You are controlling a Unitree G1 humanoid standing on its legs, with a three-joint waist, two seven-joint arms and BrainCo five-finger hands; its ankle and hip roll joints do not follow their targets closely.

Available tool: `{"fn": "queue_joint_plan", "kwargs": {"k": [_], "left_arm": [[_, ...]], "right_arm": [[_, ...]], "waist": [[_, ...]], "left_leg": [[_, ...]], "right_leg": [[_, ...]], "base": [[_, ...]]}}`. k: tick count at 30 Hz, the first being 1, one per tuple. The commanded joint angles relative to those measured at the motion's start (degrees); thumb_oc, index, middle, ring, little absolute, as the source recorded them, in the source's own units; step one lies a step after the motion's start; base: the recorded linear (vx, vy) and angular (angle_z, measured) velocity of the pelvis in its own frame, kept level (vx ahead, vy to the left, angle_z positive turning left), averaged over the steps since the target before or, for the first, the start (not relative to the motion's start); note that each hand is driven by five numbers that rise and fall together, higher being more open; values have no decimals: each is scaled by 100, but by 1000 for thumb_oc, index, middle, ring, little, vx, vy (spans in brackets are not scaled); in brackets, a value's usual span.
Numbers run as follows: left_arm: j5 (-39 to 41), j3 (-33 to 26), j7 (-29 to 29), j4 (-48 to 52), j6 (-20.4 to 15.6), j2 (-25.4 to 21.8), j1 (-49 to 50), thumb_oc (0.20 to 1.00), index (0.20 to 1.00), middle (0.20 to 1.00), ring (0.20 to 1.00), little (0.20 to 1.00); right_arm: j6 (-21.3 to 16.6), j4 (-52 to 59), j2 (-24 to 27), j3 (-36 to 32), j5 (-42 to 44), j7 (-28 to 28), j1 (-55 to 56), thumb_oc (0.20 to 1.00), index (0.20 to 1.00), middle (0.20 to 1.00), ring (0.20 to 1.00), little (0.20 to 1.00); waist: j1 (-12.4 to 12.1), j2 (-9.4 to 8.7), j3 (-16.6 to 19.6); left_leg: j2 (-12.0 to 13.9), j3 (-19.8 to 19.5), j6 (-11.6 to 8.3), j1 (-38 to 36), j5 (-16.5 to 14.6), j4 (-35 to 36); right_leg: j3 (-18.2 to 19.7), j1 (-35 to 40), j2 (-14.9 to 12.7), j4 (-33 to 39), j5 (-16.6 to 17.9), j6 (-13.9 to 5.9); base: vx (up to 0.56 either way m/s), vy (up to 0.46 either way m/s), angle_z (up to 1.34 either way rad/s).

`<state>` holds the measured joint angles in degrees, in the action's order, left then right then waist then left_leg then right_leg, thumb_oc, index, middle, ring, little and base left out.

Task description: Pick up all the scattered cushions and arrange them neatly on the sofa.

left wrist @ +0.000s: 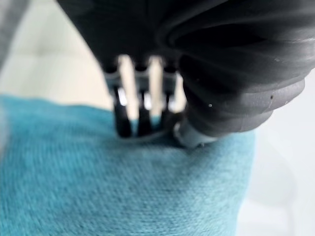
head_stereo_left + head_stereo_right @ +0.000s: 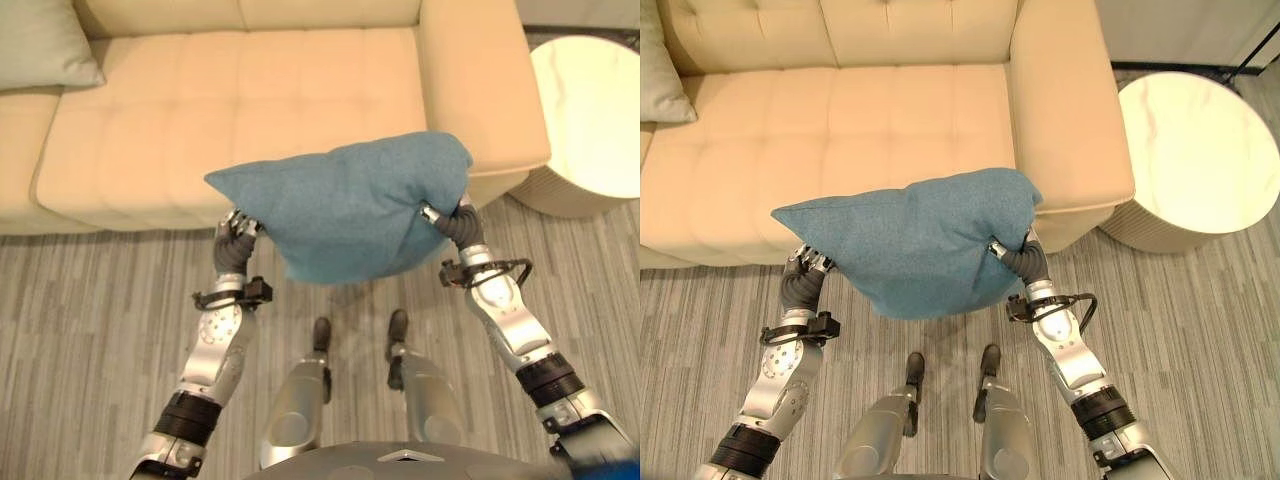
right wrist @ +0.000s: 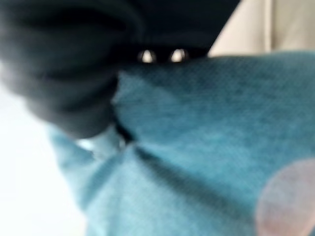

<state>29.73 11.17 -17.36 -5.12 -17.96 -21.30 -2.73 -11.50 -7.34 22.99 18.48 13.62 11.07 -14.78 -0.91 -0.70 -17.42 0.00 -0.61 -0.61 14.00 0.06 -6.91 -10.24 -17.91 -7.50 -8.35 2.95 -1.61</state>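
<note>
Your left hand (image 2: 238, 226) and right hand (image 2: 447, 215) grip the blue cushion (image 2: 345, 205), fingers pinching it, sofa (image 2: 250, 110) at 12 o'clock.

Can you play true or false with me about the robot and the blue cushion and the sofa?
1. The blue cushion is lying on the floor. False: it is up in the air, held between the left hand and the right hand.
2. A pale grey cushion sits on the sofa. True.
3. A round white table stands beside the sofa's arm. True.
4. The sofa is dark green. False: it is cream.
5. The floor is striped grey. True.
</note>
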Motion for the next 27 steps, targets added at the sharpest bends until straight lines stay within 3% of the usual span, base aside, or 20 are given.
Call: {"fn": "queue_joint_plan", "kwargs": {"k": [1, 5, 8, 10, 11, 13, 18, 20, 22, 27], "left_arm": [[-387, 219, 393, 747, -295, -67, -343, 200, 200, 200, 200, 200], [-383, 92, 426, 867, -261, -83, -84, 200, 200, 200, 200, 200], [-409, 74, 413, 858, -244, -121, -79, 200, 200, 200, 200, 200], [-476, 115, 426, 873, -215, -140, -121, 200, 200, 200, 200, 200], [-477, 115, 425, 873, -215, -139, -120, 200, 200, 200, 200, 200], [-441, 128, 453, 851, -213, -96, -114, 200, 200, 200, 200, 200], [-278, 193, 522, 801, -163, 2, -152, 200, 200, 200, 200, 200], [-121, 265, 686, 729, -136, 149, -45, 200, 200, 200, 200, 200], [-27, 303, 755, 719, -93, 234, -22, 200, 200, 200, 200, 200], [190, 448, 947, 659, -38, 281, -130, 200, 200, 200, 200, 200]], "right_arm": [[-535, 793, -329, 124, -113, -343, -256, 200, 200, 200, 200, 200], [-465, 703, -326, -6, -265, -348, -68, 200, 200, 200, 200, 200], [-415, 548, -358, 29, -388, -318, -158, 200, 200, 200, 200, 200], [-408, 473, -364, -59, -339, -324, -83, 200, 200, 200, 200, 200], [-409, 472, -363, -58, -338, -324, -83, 200, 200, 200, 200, 200], [-400, 402, -335, -46, -307, -333, -112, 200, 200, 200, 200, 200], [-428, 315, -311, 16, -203, -365, -179, 200, 200, 200, 200, 200], [-399, 298, -243, -63, -131, -370, -33, 200, 200, 200, 200, 200], [-384, 336, -184, -146, -96, -361, 65, 200, 200, 200, 200, 200], [-390, 455, -53, -392, -30, -294, 284, 200, 200, 200, 200, 200]], "waist": [[17, -98, 520], [-46, -113, 685], [-114, -98, 701], [-23, -68, 755], [-24, -67, 753], [10, -91, 803], [91, -205, 838], [94, -294, 927], [104, -287, 973], [289, -371, 885]], "left_leg": [[-99, -250, -258, -51, -12, -88], [-266, -238, -103, -417, -181, -60], [-350, -244, 24, -628, -191, 43], [-345, -377, 113, -879, -128, 256], [-342, -377, 111, -889, -129, 264], [-374, -463, 117, -971, -100, 391], [-534, -685, 116, -1074, -140, 382], [-600, -953, -27, -1096, -223, 263], [-573, -1000, -132, -1088, -275, 146], [-212, -109, -341, -730, -290, -791]], "right_leg": [[127, 680, -351, 10, -259, -682], [234, 873, -439, -97, -186, -782], [324, 746, -524, -571, 95, -895], [658, 544, -111, -1080, -89, -790], [658, 547, -109, -1086, -96, -788], [747, 483, 154, -811, -224, -675], [1005, 279, 585, -252, -124, -597], [1217, 681, 681, -13, -241, -471], [968, 883, 596, 112, -284, -409], [447, 1357, 454, 217, -474, -246]], "base": [[163, 236, -6], [73, 175, -3], [1, 145, -15], [58, 146, -6], [55, 59, 11], [51, 2, 20], [102, -38, 27], [280, -220, 95], [191, -193, 109], [91, -113, 78]]}}
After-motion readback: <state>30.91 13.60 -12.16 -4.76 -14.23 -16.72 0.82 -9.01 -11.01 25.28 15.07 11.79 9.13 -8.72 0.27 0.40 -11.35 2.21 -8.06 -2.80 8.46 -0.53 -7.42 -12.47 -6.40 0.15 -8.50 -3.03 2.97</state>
